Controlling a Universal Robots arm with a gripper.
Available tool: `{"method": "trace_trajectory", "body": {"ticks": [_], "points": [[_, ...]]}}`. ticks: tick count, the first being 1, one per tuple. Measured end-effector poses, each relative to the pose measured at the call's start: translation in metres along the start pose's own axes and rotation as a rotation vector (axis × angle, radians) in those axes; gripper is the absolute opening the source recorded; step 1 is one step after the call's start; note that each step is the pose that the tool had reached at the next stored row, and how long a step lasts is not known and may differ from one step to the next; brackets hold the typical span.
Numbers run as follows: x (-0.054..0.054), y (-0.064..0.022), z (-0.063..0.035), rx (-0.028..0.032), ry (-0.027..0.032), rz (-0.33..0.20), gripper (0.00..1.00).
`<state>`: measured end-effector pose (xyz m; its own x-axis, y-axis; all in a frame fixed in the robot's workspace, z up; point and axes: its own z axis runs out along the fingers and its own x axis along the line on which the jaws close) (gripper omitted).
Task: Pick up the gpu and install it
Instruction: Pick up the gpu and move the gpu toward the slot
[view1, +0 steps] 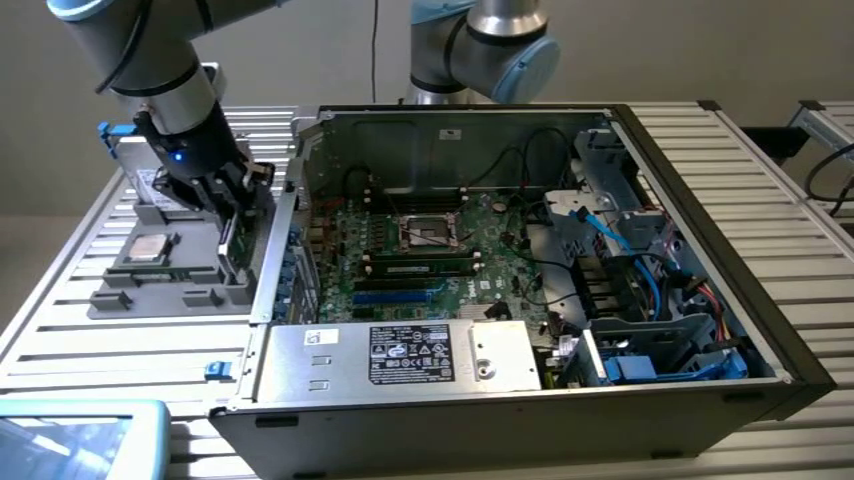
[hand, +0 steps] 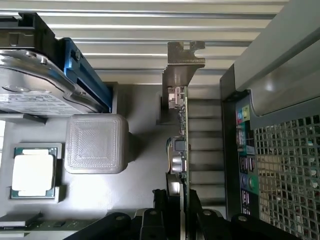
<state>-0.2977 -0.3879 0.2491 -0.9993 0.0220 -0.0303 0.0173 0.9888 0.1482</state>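
The gpu (hand: 181, 125) stands on edge in the wrist view, a thin card with its silver end bracket (hand: 185, 60) at the far end. My gripper (hand: 176, 200) is shut on it, one black finger (hand: 161, 200) on each face. In the exterior view the gripper (view1: 224, 205) hangs over the grey parts tray (view1: 134, 295) at the exterior view's left, just outside the case wall. The gpu (view1: 236, 250) points down from it onto the tray. I cannot tell whether the card is off the tray.
The open computer case (view1: 694, 200) lies beside the tray, its motherboard (view1: 427, 260) facing up. On the tray sit a processor (hand: 32, 172), a grey block (hand: 95, 142) and a silver hard drive (hand: 35, 85). The case's rear panel (hand: 245, 165) is close beside the card.
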Motion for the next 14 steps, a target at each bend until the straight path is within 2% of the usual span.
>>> {"method": "trace_trajectory", "body": {"ticks": [14], "points": [[-0.002,0.0095,-0.0631,-0.0001,0.0009,0.0,0.28]]}}
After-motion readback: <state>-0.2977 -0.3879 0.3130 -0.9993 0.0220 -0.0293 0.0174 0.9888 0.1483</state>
